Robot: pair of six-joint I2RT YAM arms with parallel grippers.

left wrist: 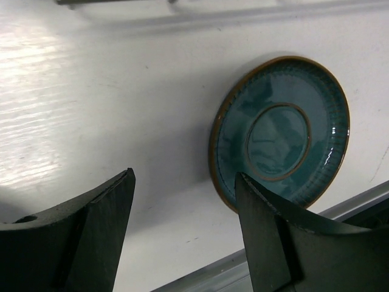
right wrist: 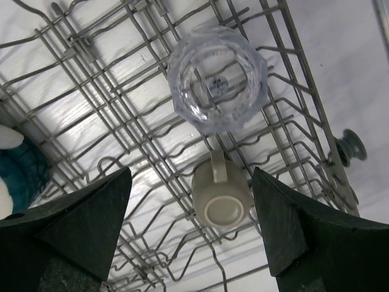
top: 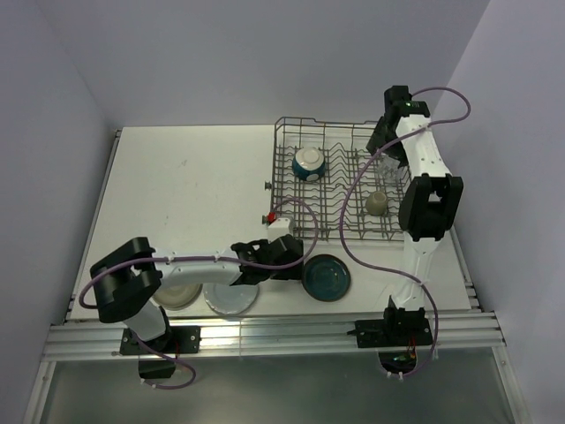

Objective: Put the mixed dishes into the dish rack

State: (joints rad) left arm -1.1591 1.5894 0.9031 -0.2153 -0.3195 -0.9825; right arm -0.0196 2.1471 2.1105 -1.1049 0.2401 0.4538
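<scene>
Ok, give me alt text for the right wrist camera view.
A clear faceted drinking glass and a small grey-brown mug, upside down, sit in the grey metal wire dish rack, seen from above between the open right end effector fingers.

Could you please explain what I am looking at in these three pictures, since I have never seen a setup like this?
These are two robot arms bolted to the near edge of a white table. The overhead picture looks down from behind them. The other two come from cameras on the wrists, so the dark shapes at the bottom are each arm's own jaws.

The left gripper hangs open beside a dark teal plate lying flat on the table, holding nothing. Two paler plates lie near it, partly hidden by the arm.

The right gripper is open and empty above the wire dish rack, which already holds a clear glass, a small mug and a bowl.
</scene>
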